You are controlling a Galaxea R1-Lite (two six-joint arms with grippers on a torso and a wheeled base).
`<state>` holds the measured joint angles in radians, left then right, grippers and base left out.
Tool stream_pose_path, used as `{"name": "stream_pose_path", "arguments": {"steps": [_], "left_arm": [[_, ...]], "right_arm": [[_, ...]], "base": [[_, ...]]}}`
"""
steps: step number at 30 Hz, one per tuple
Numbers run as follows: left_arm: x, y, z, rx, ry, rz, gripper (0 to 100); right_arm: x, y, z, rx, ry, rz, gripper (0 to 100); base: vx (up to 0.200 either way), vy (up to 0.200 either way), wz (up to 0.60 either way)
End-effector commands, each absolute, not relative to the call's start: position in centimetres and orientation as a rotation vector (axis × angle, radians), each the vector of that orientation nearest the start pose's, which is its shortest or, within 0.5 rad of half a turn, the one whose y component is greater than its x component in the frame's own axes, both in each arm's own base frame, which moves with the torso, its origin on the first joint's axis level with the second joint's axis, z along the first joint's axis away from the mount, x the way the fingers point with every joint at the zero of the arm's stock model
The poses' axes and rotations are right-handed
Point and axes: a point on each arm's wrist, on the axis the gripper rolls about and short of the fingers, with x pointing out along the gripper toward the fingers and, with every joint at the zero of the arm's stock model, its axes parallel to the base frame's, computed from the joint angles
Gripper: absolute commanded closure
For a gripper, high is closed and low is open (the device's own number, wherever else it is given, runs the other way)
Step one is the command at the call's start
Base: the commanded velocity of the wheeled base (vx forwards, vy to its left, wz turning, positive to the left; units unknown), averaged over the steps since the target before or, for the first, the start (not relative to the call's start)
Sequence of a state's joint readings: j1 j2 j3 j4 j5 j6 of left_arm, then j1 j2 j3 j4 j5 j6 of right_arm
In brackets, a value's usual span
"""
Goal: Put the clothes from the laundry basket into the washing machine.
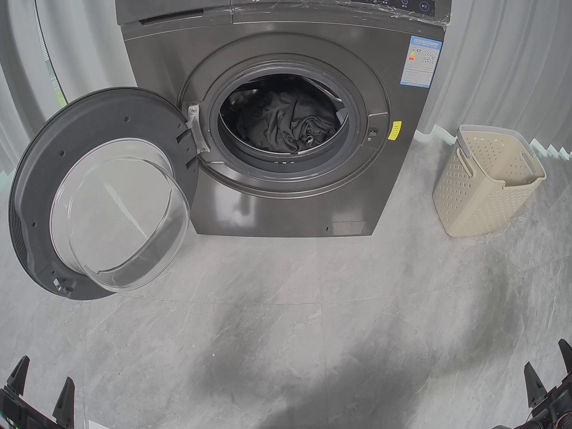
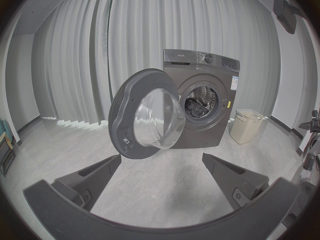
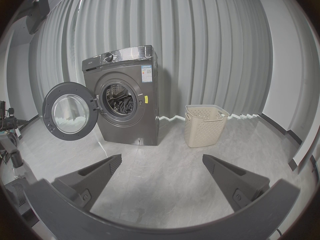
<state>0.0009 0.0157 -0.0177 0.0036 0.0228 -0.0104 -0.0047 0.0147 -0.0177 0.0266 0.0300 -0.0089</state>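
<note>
Left gripper: lower left corner, jaws apart.
Door: swung wide at left.
Clothes: dark heap inside washing machine drum, upper centre.
Floor: open stretch mid-frame.
Laundry basket: right, just clear of the machine.
Right gripper: lower right corner, jaws apart.

We see a pale grey pleated curtain across the top of the head view, at upper left and upper right, its hem meeting the floor in a zigzag near the right edge. The floor fills the lower half: large grey marble-look tiles with thin seams and a soft sheen. In the wrist views we make out plain white walls beside the curtain, with a dark skirting board at their foot.
</note>
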Motion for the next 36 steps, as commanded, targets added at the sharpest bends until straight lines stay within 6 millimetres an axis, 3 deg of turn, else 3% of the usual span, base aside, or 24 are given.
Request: {"name": "stream_pose_path", "arguments": {"steps": [1, 21, 29, 36], "left_arm": [[-2.28, 0.05, 7.52, -0.014, 0.003, 0.025, 0], [-2.28, 0.06, 7.52, -0.017, 0.003, 0.025, 0], [-2.28, 0.05, 7.52, -0.015, 0.003, 0.023, 0], [-2.29, 0.05, 7.56, -0.017, 0.001, 0.023, 0]], "right_arm": [[-2.34, 0.08, 7.54, -0.009, 0.018, 0.026, 0], [-2.33, 0.08, 7.54, -0.007, 0.020, 0.026, 0], [-2.33, 0.08, 7.54, -0.006, 0.020, 0.022, 0], [-2.33, 0.08, 7.54, -0.007, 0.020, 0.025, 0]], "base": [[0.000, 0.200, 0.00], [0.000, 0.200, 0.00], [0.000, 0.000, 0.45], [0.000, 0.000, 0.00]]}}
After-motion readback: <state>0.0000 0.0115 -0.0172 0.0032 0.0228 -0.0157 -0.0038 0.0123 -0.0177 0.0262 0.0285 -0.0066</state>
